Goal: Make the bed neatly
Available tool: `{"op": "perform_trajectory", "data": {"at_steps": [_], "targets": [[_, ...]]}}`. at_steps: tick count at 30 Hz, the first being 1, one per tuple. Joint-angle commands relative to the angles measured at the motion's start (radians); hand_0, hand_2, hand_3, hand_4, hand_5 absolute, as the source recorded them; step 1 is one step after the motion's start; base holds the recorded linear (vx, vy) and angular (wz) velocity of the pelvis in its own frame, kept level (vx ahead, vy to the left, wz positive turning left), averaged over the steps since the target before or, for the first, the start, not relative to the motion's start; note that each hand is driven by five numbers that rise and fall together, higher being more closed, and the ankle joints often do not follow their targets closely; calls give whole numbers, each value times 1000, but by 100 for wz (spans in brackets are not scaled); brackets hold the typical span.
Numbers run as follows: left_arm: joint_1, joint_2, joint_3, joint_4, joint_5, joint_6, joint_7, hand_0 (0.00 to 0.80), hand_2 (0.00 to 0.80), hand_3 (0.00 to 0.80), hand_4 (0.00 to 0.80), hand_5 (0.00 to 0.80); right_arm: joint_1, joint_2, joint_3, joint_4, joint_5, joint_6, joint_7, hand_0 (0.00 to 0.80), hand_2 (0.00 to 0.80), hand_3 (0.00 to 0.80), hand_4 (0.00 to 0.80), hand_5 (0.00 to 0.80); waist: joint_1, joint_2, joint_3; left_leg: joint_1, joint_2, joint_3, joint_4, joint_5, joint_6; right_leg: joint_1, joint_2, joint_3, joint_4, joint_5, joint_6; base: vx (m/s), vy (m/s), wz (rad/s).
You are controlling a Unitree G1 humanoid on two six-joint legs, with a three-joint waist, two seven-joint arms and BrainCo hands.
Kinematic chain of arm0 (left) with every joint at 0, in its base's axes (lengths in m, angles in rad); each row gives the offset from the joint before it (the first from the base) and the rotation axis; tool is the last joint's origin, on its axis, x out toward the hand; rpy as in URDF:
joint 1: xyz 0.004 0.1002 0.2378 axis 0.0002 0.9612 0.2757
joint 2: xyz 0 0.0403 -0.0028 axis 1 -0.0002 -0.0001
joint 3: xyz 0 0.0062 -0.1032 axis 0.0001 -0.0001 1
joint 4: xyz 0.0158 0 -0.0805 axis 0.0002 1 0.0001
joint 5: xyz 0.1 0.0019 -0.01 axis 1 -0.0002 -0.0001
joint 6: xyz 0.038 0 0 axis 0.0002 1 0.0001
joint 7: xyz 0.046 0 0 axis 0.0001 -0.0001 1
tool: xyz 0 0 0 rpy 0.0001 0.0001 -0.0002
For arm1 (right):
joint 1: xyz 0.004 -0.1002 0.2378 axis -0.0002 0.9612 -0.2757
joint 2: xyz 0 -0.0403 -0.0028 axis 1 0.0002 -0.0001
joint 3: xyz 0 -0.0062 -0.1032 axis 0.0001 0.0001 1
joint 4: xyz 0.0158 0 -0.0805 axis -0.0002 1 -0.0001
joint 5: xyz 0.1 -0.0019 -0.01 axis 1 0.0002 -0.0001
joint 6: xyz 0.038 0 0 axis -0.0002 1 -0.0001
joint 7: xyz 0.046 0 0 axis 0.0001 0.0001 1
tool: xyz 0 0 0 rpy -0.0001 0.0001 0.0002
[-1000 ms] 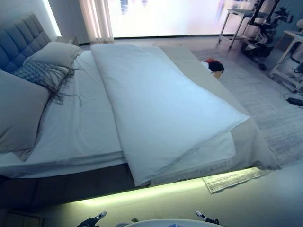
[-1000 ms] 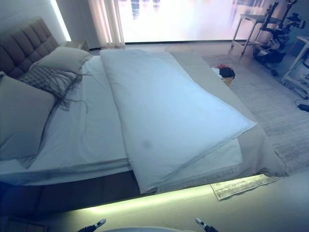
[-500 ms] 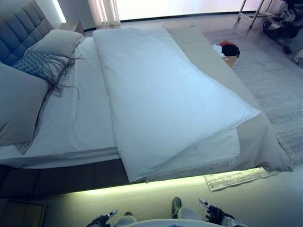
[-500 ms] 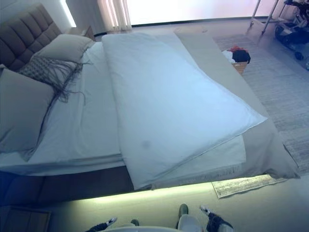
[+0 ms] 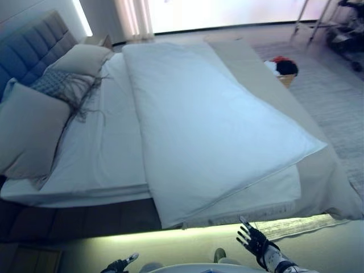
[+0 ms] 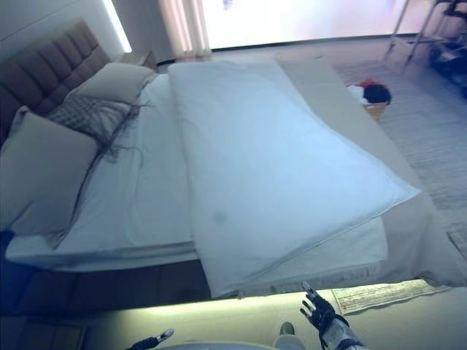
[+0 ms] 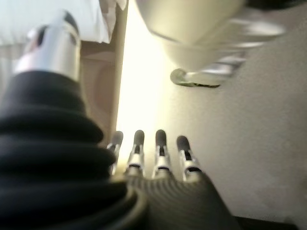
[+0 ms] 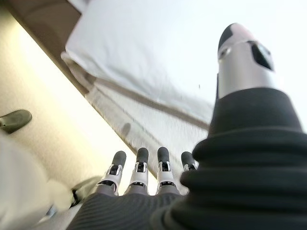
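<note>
A bright window (image 5: 227,11) spans the far wall, with pale curtains (image 5: 133,17) at its left end. A tufted headboard (image 5: 28,51) stands against the left wall, beside a vertical light strip (image 5: 85,17). A grey rug (image 5: 335,96) covers the floor on the right. A yellow-green glow (image 5: 187,242) lights the floor along the near side. A metal stand (image 5: 310,17) is by the window.

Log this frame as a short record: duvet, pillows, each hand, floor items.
duvet: white duvet lies skewed across the bed, one corner overhanging the near edge
pillows: two plain pillows and a fringed cushion by the headboard
right hand: right hand raised before the near edge, fingers open, holding nothing
left hand: left hand low, open
floor: basket of clothes on the rug
</note>
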Motion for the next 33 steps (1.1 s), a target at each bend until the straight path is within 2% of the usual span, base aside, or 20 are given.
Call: {"op": "perform_trajectory", "data": {"at_steps": [1, 4, 8, 13, 14, 21, 33], "targets": [[-148, 58, -27, 8, -141, -66, -69, 0, 0, 0, 0, 0, -227, -20, 3, -8, 92, -18, -6, 0, 0, 0, 0, 0, 4, -47, 174, -172, -15, -5, 96, 24, 31, -194, -98, 36, 183, -18, 40, -581, 37, 17], [-265, 72, -17, -14, -281, -70, -97, 0, 0, 0, 0, 0, -372, -59, 2, 13, 146, 13, -29, 0, 0, 0, 0, 0, 9, -48, 236, -320, -5, 4, 223, -8, 30, -309, -117, 48, 248, -21, 44, -350, -9, 12], [-360, 82, -64, -65, -294, -101, -78, 0, 0, 0, 0, 0, -462, -97, 19, 5, 207, 22, -38, 0, 0, 0, 0, 0, 0, -45, 281, -477, 3, -9, 373, -55, 30, -435, -114, 77, 346, -46, 35, -193, -8, 9], [-422, 86, -116, -164, -374, -101, -63, 0, 0, 0, 0, 0, -550, -165, 34, -19, 241, 48, -48, 0, 0, 0, 0, 0, 3, -25, 302, -629, -4, -23, 489, -87, 35, -564, -118, 84, 448, -75, 27, -116, 13, -6], [-424, 83, -121, -178, -387, -107, -65, 0, 0, 0, 0, 0, -566, -173, 35, -18, 240, 49, -48, 0, 0, 0, 0, 0, 9, -17, 303, -637, -1, -30, 510, -118, 31, -574, -114, 87, 478, -107, 34, -12, 3, -14], [-413, 85, -128, -261, -470, -124, -49, 0, 0, 0, 0, 0, -686, -252, 49, -12, 209, 57, -50, 0, 0, 0, 0, 0, 37, 13, 305, -762, -10, -46, 604, -138, 44, -699, -111, 96, 592, -143, 14, -33, -15, -1], [-307, 122, -73, -311, -507, -149, -62, 0, 0, 0, 0, 0, -822, -347, 85, -75, 149, 65, -49, 0, 0, 0, 0, 0, 73, 23, 295, -881, -7, -74, 694, -139, 63, -801, -93, 96, 697, -176, -28, 25, -28, 6]]}}
